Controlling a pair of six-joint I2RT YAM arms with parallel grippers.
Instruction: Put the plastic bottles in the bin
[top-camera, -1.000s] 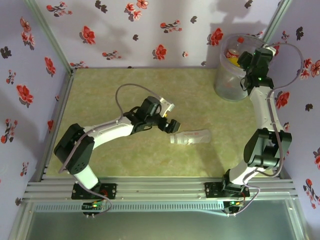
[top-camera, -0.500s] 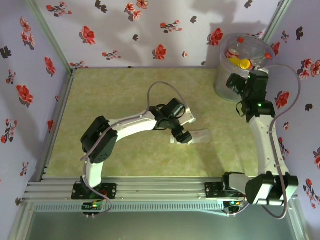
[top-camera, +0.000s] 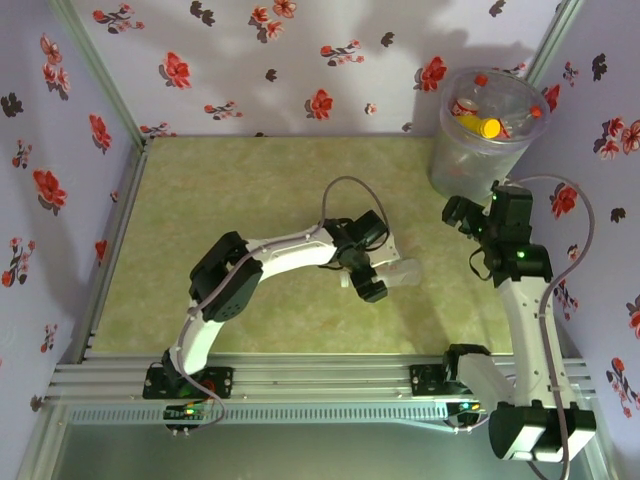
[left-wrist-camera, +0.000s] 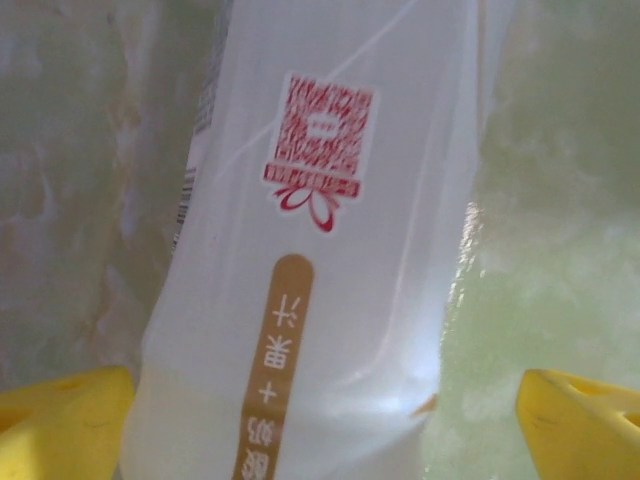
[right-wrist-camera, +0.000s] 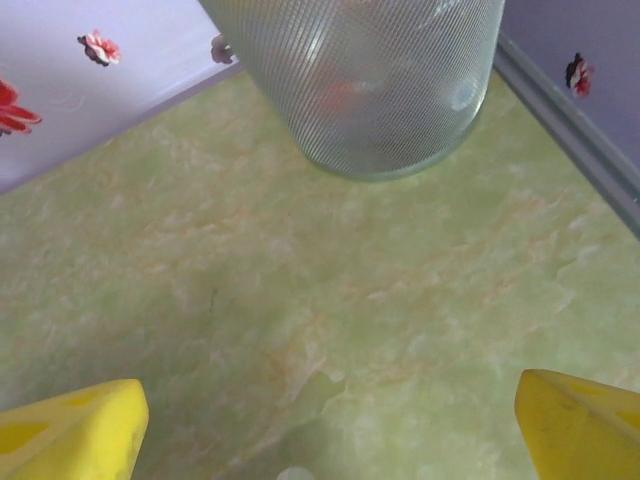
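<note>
Bottle (top-camera: 405, 271) lies sideways on the table (top-camera: 250, 180) between the wide-open fingers (left-wrist-camera: 60, 420) of the left gripper (top-camera: 368, 284). Right gripper (top-camera: 462, 214) hangs open and empty near the bin (top-camera: 458, 165), which holds other bottles (top-camera: 482, 124).

Lavender walls (top-camera: 250, 60) printed with red and dark flowers close the top and both sides of the frame. A pale green marbled surface (top-camera: 230, 180) lies at centre. Grey metal posts (top-camera: 95, 70) slant in the upper corners, and ribbed aluminium rails (top-camera: 320, 372) cross the bottom.
</note>
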